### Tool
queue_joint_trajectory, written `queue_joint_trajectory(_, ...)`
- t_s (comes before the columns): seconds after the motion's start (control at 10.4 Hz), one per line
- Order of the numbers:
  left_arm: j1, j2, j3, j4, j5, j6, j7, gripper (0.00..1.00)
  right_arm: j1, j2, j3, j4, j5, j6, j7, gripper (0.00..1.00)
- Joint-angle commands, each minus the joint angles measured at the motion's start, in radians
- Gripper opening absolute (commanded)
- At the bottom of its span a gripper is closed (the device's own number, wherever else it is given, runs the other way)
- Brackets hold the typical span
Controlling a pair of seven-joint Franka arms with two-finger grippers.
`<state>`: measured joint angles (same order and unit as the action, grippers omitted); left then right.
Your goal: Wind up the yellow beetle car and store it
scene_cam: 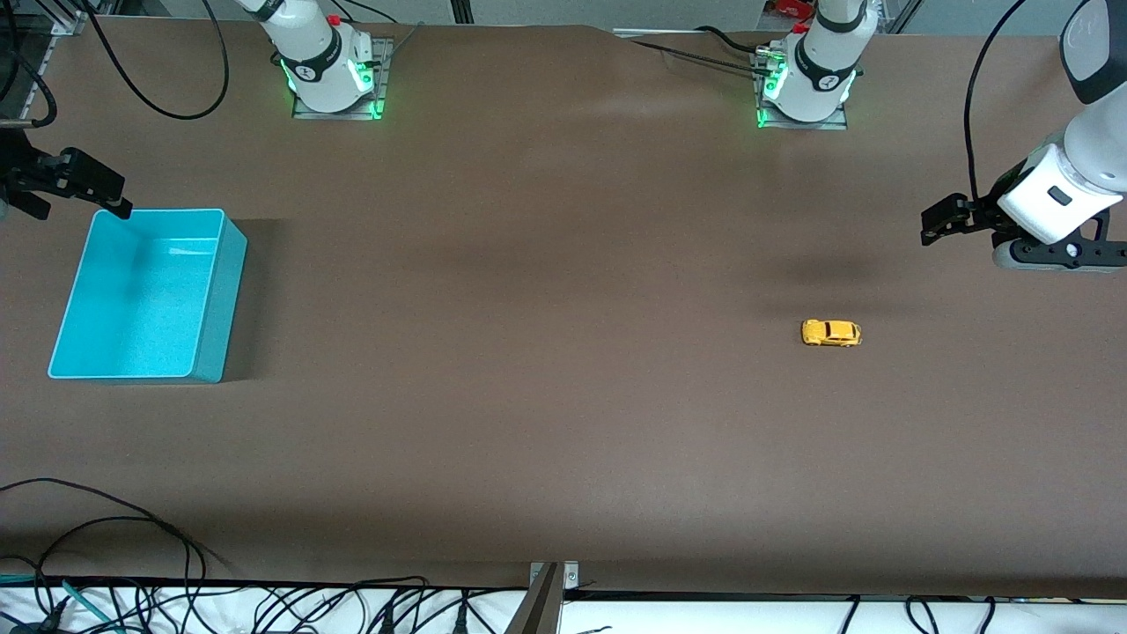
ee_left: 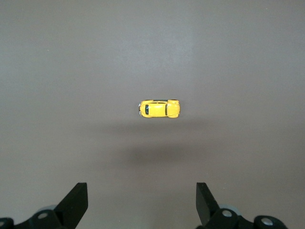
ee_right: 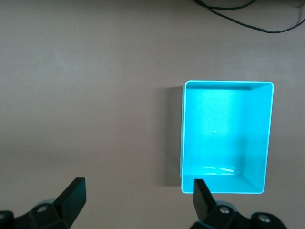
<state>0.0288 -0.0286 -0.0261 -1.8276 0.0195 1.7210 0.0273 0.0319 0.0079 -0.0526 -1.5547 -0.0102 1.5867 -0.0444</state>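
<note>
The yellow beetle car [scene_cam: 830, 333] sits on its wheels on the brown table, toward the left arm's end; the left wrist view shows the car [ee_left: 159, 109] from above. My left gripper [scene_cam: 940, 220] hangs open and empty in the air over bare table beside the car, its fingertips [ee_left: 76, 198] wide apart. My right gripper [scene_cam: 88, 187] hovers open and empty by the turquoise bin [scene_cam: 220, 299] at the right arm's end. In the right wrist view the bin [ee_right: 183, 133] is empty inside, with one fingertip [ee_right: 201, 193] over its corner.
Both arm bases stand along the table's edge farthest from the front camera. Loose black cables [scene_cam: 132, 563] lie at the near edge by the right arm's end. A small metal bracket [scene_cam: 550, 586] sits at the middle of the near edge.
</note>
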Motion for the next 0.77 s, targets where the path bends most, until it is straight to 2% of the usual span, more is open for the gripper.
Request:
queue_joint_trajectory(0.0, 0.008, -0.007, -0.006, -0.002, 0.003, -0.012, 0.014, 1.00, 0.000, 0.004, 0.004, 0.018, -0.010, -0.002, 0.009, 1.00)
queue_joint_trajectory(0.67, 0.010, -0.008, -0.006, -0.005, 0.003, -0.024, 0.002, 1.00, 0.000, 0.004, 0.002, 0.018, -0.005, -0.002, 0.011, 1.00)
